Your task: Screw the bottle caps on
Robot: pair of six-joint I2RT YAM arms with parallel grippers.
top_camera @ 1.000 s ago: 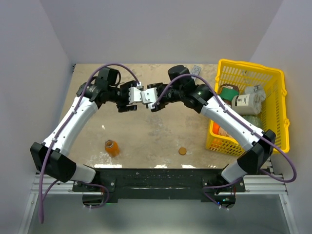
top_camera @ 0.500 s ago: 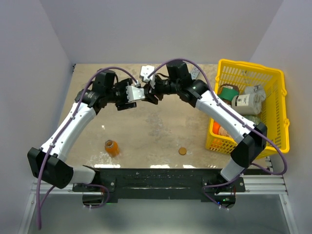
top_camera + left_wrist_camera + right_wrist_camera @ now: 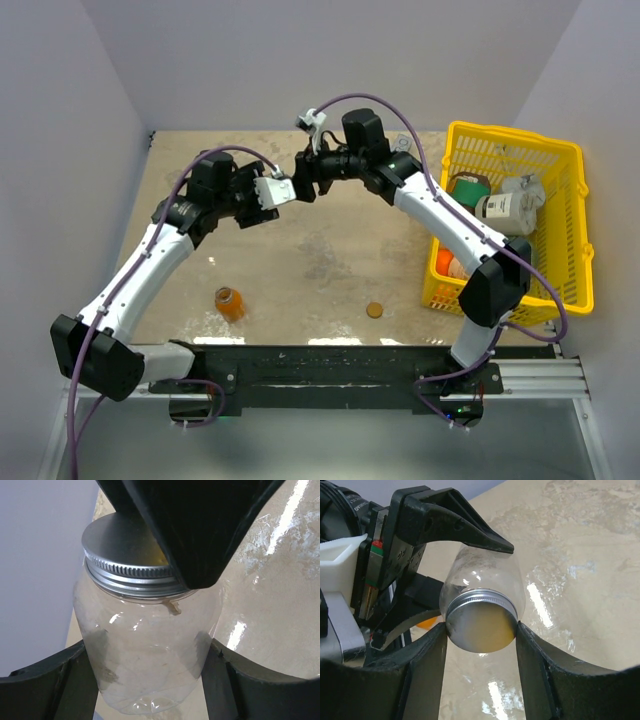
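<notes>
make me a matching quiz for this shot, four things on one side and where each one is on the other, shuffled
Things:
1 clear bottle
2 silver cap
3 orange bottle
4 brown cap

Places:
a lying flat on the table, nearer the yellow basket
b between the jaws of the left gripper
c standing alone on the left side of the table
d on the clear bottle, between the jaws of the right gripper

Pairs: 1-b, 2-d, 3-c, 4-a
</notes>
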